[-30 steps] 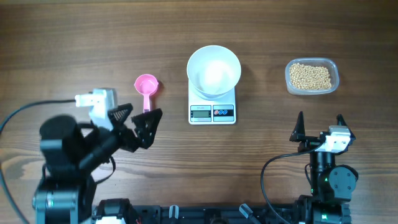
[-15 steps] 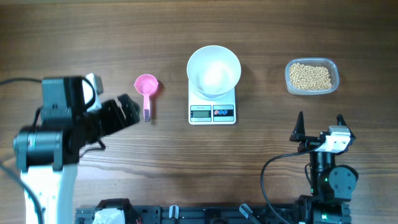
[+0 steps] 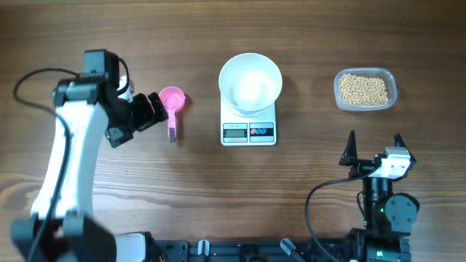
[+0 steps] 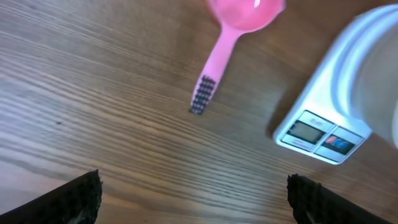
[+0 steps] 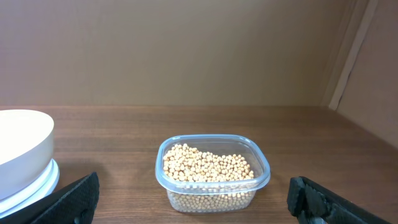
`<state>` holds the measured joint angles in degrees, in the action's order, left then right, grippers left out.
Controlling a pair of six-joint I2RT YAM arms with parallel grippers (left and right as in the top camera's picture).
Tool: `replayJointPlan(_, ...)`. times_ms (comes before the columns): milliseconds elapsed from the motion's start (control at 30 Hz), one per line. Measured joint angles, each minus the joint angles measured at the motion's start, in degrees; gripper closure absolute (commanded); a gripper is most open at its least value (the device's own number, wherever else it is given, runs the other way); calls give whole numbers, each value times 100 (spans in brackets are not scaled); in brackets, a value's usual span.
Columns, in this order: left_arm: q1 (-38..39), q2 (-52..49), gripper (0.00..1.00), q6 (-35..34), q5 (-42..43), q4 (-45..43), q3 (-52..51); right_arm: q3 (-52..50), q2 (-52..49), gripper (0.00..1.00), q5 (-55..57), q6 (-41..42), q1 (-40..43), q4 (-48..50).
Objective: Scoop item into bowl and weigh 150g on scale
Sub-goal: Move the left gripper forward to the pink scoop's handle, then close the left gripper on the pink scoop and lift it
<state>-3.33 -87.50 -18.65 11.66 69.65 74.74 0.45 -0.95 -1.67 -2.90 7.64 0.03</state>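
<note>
Left gripper (image 3: pixel 154 110) is spread wide, empty. Pink scoop (image 3: pixel 172 105) is laid just right of it, handle toward the robot, cup away. Beans (image 3: pixel 364 89) are contained far right.

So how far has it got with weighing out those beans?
Barely begun. Done: the white bowl sits on the scale, looking empty. In hand: the left gripper, open, hovers beside the pink scoop without gripping it. Left: all the beans lie in the clear container, so scooping and weighing are not yet done. The right gripper is open and empty.
</note>
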Motion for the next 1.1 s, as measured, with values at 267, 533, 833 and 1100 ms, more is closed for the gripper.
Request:
replayJointPlan(267, -337, -1462, 11, 612, 579, -256, 0, 0, 0, 0, 0, 0, 0, 0)
replayJointPlan(533, -527, -2065, 18, 835, 1408, -1038, 0, 0, 0, 0, 2, 0, 0, 0)
replayJointPlan(833, -520, -2468, 22, 874, 1742, -1340, 0, 0, 2, 0, 2, 0, 0, 0)
replayJointPlan(1100, -520, -2597, 36, 890, 1784, -1685, -223, 0, 0, 0, 0, 0, 0, 0)
